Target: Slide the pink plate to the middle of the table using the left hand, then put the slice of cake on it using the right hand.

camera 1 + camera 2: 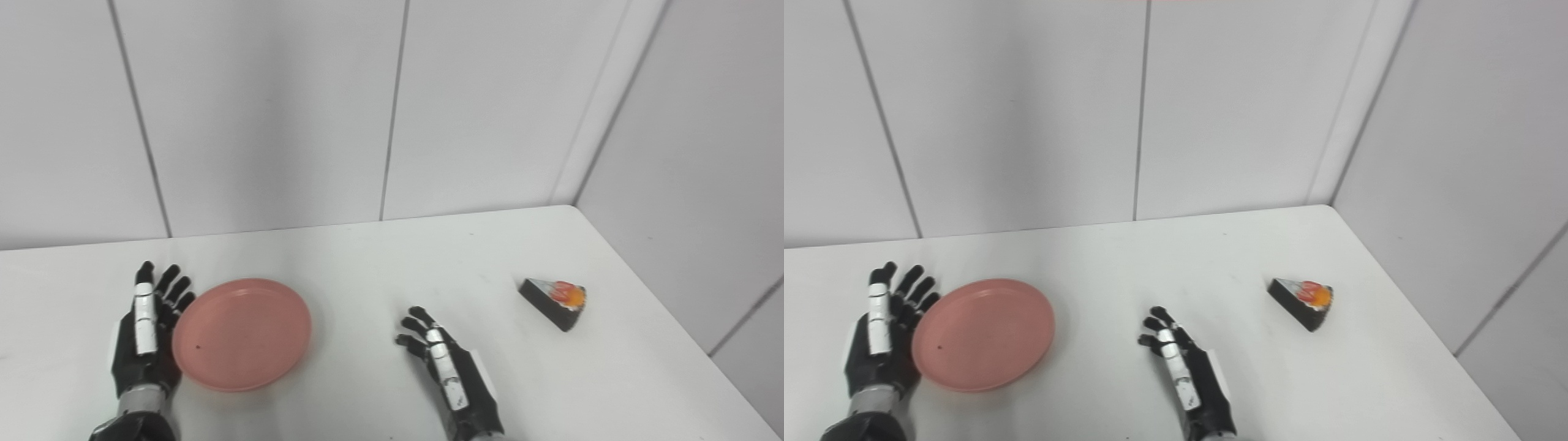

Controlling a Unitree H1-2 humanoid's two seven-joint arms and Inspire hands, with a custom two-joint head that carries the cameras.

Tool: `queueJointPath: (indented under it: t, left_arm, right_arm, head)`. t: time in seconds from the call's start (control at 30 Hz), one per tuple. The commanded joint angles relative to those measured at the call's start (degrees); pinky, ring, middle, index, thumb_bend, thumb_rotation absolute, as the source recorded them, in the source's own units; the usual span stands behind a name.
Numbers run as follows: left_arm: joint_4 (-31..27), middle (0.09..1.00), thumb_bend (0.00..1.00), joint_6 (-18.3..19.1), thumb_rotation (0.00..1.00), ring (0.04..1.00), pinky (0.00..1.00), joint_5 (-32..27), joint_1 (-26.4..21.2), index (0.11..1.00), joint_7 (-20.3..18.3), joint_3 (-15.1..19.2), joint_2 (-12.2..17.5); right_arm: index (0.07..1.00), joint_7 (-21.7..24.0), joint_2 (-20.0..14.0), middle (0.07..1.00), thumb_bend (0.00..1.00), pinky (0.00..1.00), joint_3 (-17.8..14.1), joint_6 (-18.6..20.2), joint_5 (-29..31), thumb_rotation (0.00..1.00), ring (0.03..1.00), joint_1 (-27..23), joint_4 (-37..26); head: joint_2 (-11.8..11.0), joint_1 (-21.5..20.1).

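A round pink plate (242, 334) lies flat on the white table (380, 269), left of the middle. My left hand (147, 334) is open, fingers straight, with its inner edge against the plate's left rim. My right hand (450, 373) is open and empty near the front middle of the table, right of the plate. A slice of cake (554, 301) with dark sides and a red and orange top lies on the table to the right, well apart from the right hand. The cake also shows in the right eye view (1302, 302).
White panelled walls stand behind the table and along its right side. The table's right edge (674, 318) runs close to the cake.
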Motion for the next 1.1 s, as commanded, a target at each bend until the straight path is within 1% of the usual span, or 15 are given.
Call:
queueJointPath:
  t: [0.0,0.07,0.2,0.3,0.47,0.6,0.63,0.67,0.77,0.83,0.97,1.0,1.03,1.07]
  left_arm:
    - [1.7,0.884,0.70,-0.5,0.86,0.871,0.90,-0.2,-0.8,1.000,0.1,0.0,-1.0]
    - [2.5,0.887,0.70,-0.9,0.86,0.873,0.91,-0.2,-1.2,1.000,-0.4,-0.4,-0.9]
    - [3.8,0.905,0.69,-0.6,0.87,0.896,0.91,-0.3,-2.0,1.000,-1.2,-1.1,-0.7]
    - [4.3,0.904,0.68,0.0,0.86,0.899,0.90,-0.4,-2.5,1.000,-1.6,-1.5,-0.8]
    - [6.4,0.927,0.66,-0.5,0.88,0.910,0.91,-0.3,-3.3,1.000,-3.1,-2.2,-0.5]
    - [7.2,0.932,0.68,0.1,0.87,0.910,0.90,-0.9,-3.9,1.000,-3.7,-2.2,-0.4]
    - [7.6,0.932,0.68,0.2,0.87,0.910,0.90,-1.0,-4.1,1.000,-3.9,-2.2,-0.4]
    - [7.9,0.931,0.68,0.2,0.87,0.907,0.89,-1.0,-4.3,1.000,-4.1,-2.2,-0.4]
    - [9.3,0.928,0.66,-0.4,0.88,0.901,0.88,-0.8,-4.7,1.000,-4.7,-2.5,-0.1]
    - [10.0,0.926,0.67,-0.8,0.89,0.902,0.89,-0.5,-4.8,1.000,-5.1,-2.7,0.1]
    - [10.5,0.920,0.67,-1.3,0.89,0.902,0.88,0.3,-4.6,1.000,-4.7,-2.9,0.3]
    - [10.7,0.935,0.67,-1.5,0.89,0.908,0.88,0.4,-4.5,1.000,-4.7,-2.9,0.3]
    - [11.0,0.936,0.66,-1.8,0.89,0.908,0.88,0.2,-4.5,1.000,-4.8,-2.7,0.4]
    - [11.3,0.943,0.68,-2.0,0.88,0.909,0.89,0.0,-4.5,1.000,-4.9,-2.6,0.4]
  right_arm:
    - [0.863,0.2,0.8,0.845,0.73,0.85,1.0,0.6,-1.0,0.96,0.787,-0.1,-1.0]
    - [0.860,0.0,0.9,0.845,0.72,0.85,1.2,0.5,-1.4,0.96,0.785,-0.2,-0.9]
    - [0.856,-0.4,1.1,0.844,0.74,0.84,1.3,0.3,-2.4,0.95,0.785,-0.4,-0.5]
    - [0.861,-0.6,1.0,0.849,0.74,0.84,1.6,0.0,-3.4,0.95,0.789,-0.7,0.0]
    - [0.864,-0.6,0.7,0.858,0.73,0.84,1.6,-0.2,-4.4,0.95,0.793,-1.0,0.6]
    - [0.866,-0.5,0.7,0.859,0.72,0.83,1.6,-0.7,-4.7,0.95,0.791,-1.1,1.0]
    - [0.866,-0.4,0.6,0.859,0.71,0.83,1.6,-1.2,-4.6,0.95,0.791,-1.1,1.3]
    - [0.869,-0.4,0.6,0.858,0.71,0.83,1.5,-1.5,-4.5,0.95,0.786,-1.1,1.5]
    - [0.872,-0.1,-0.1,0.857,0.72,0.83,1.7,-3.5,-4.8,0.95,0.778,-1.2,2.4]
    - [0.875,0.0,-0.6,0.861,0.74,0.82,1.8,-4.9,-5.3,0.97,0.782,-1.2,2.8]
    - [0.873,-1.2,-1.9,0.857,0.74,0.80,2.0,-10.2,-8.1,1.00,0.772,-1.3,4.5]
    - [0.867,-1.6,-2.0,0.849,0.71,0.78,1.9,-11.3,-8.6,0.99,0.767,-1.4,4.8]
    - [0.867,-2.1,-2.2,0.849,0.71,0.78,1.5,-12.4,-9.1,0.99,0.767,-1.5,4.5]
    - [0.862,-2.4,-2.3,0.844,0.69,0.78,1.2,-13.2,-9.5,0.95,0.761,-1.6,4.4]
  head:
    - [0.2,-0.4]
    - [0.3,-0.9]
    - [0.3,-2.1]
    - [0.3,-2.5]
    - [0.1,-2.9]
    - [0.1,-2.9]
    - [-0.3,-4.0]
    - [-0.3,-4.0]
    - [-0.5,-3.4]
    - [-0.7,-3.0]
    - [-1.5,-2.1]
    - [-1.5,-2.1]
    - [-1.6,-1.7]
    - [-1.7,-1.6]
